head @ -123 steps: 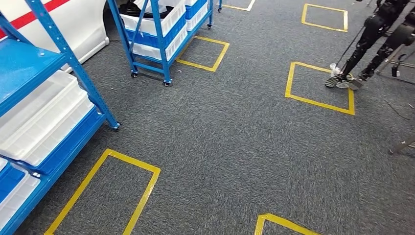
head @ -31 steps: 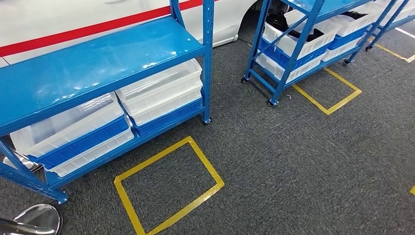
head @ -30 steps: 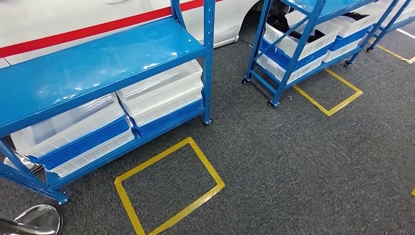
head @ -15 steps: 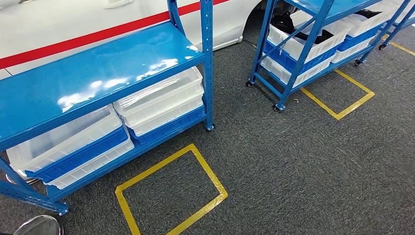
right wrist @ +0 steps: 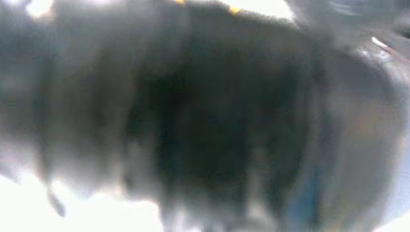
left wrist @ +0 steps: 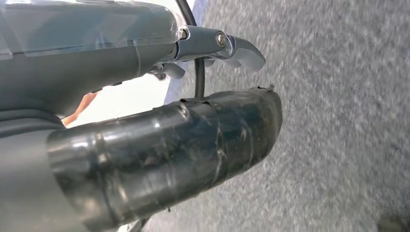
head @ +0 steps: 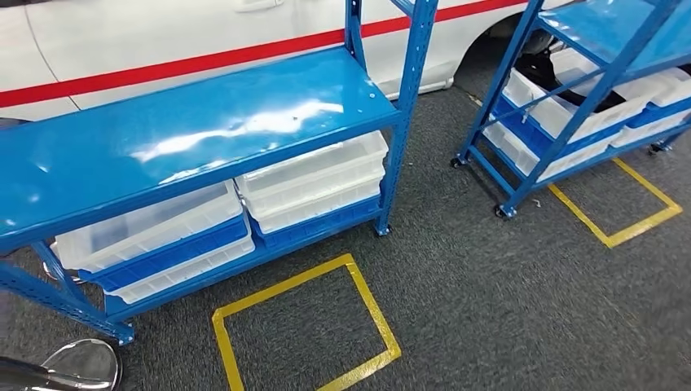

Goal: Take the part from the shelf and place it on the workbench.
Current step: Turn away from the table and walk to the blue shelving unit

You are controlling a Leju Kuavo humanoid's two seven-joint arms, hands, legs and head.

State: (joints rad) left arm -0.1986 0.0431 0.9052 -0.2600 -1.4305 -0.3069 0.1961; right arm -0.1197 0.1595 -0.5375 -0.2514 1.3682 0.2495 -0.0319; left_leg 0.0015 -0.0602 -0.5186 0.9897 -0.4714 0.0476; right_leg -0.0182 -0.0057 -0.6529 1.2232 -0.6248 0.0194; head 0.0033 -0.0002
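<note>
My left hand [left wrist: 159, 130] hangs over grey carpet [head: 505, 293]; in its wrist view the thick thumb and a paler finger lie stretched out with nothing between them, apart. The right wrist view is a dark blur, so I cannot tell the right hand's state. Nearest on the floor, a yellow tape square [head: 305, 326]. Just behind it stands the blue shelf [head: 187, 134], its top deck bare and glossy, white bins [head: 314, 179] on the lower tier. I cannot make out the part in those bins. Further right, a second blue rack [head: 570, 98] carries bins with dark contents. Behind both, a white car with a red stripe [head: 163, 37].
</note>
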